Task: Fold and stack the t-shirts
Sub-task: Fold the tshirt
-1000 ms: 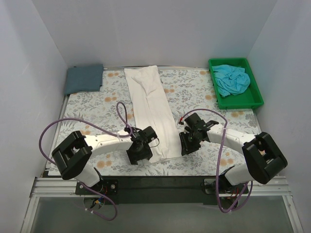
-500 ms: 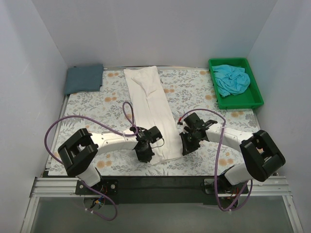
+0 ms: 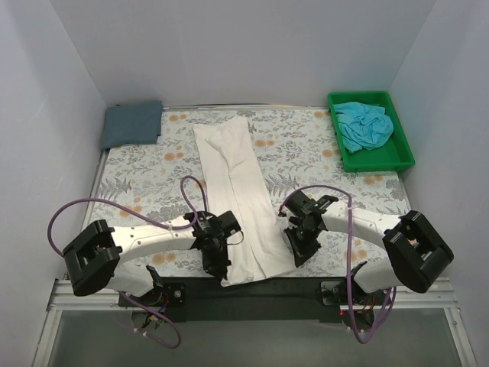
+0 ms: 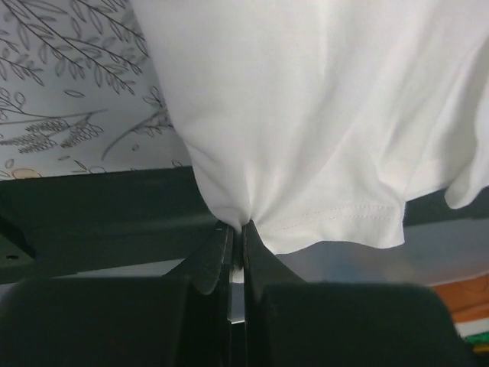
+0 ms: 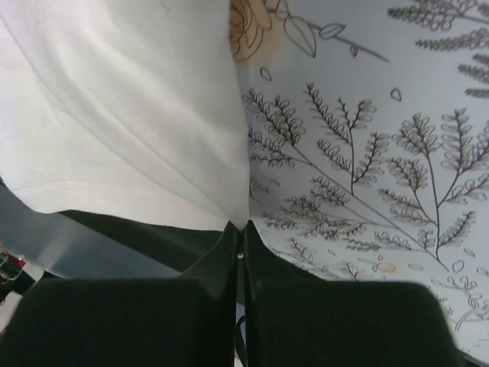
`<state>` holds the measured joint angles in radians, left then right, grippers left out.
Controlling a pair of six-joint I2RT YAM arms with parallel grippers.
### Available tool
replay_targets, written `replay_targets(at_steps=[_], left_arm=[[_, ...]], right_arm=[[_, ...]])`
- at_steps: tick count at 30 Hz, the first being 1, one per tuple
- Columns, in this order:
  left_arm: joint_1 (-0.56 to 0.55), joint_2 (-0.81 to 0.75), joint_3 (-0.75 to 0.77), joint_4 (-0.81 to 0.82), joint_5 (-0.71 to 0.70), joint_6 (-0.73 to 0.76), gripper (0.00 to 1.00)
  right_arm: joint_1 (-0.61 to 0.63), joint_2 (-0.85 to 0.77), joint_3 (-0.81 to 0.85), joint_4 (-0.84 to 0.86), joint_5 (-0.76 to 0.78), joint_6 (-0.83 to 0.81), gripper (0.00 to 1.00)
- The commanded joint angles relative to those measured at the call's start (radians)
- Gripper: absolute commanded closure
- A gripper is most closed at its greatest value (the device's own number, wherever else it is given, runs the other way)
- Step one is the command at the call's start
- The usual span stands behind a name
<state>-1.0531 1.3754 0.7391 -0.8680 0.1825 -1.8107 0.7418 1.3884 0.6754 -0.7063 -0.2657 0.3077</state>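
Observation:
A cream-white t-shirt (image 3: pixel 239 196), folded into a long narrow strip, runs from the back of the table to its near edge. My left gripper (image 3: pixel 217 264) is shut on the strip's near left corner (image 4: pixel 229 206). The right gripper (image 3: pixel 299 252) is shut on the near right corner (image 5: pixel 233 206). The near hem (image 4: pixel 336 218) hangs past the table's front edge. A slate blue-grey t-shirt (image 3: pixel 132 124) lies folded at the back left. A turquoise t-shirt (image 3: pixel 364 125) sits crumpled in the green tray (image 3: pixel 380 159) at the back right.
The floral table cover (image 3: pixel 321 153) spans the table. White walls close in the left, back and right sides. The black base rail (image 3: pixel 252 290) runs along the near edge, and purple cables loop from both arms.
Both grippers closed on the white strip's near corners and moved toward the near edge, dragging the strip a little forward so its hem overhangs the table.

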Motion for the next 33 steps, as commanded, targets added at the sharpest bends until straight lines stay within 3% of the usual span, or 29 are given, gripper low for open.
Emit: replay_targets(at_steps=[1, 5, 9, 12, 16, 17, 25, 33], left_arm=[[0.001, -0.052, 0.011, -0.095, 0.086, 0.028, 1.0], [0.085, -0.007, 0.106, -0.114, 0.046, 0.114, 1.0], [0.304, -0.012, 0.16, -0.088, -0.006, 0.221, 1.0], [0.408, 0.022, 0.229, -0.04, -0.057, 0.267, 1.0], [0.491, 0.077, 0.298, 0.036, -0.165, 0.309, 1.0], [0.52, 0.111, 0.315, 0.09, -0.269, 0.33, 1.0], [0.551, 0.152, 0.299, 0.32, -0.437, 0.419, 1.0], [0.581, 0.206, 0.302, 0.458, -0.474, 0.481, 1.0]], right_arm=[[0.007, 0.004, 0.106, -0.145, 0.02, -0.021, 0.99], [0.008, 0.081, 0.303, -0.191, 0.063, -0.036, 0.99], [-0.004, 0.202, 0.498, -0.222, 0.147, -0.073, 0.99], [-0.016, 0.28, 0.642, -0.222, 0.201, -0.088, 0.99], [-0.036, 0.38, 0.821, -0.214, 0.299, -0.114, 0.99], [-0.045, 0.447, 0.908, -0.184, 0.328, -0.142, 0.99], [-0.068, 0.497, 0.937, -0.004, 0.368, -0.197, 0.99], [-0.101, 0.495, 0.879, 0.123, 0.356, -0.22, 0.99]])
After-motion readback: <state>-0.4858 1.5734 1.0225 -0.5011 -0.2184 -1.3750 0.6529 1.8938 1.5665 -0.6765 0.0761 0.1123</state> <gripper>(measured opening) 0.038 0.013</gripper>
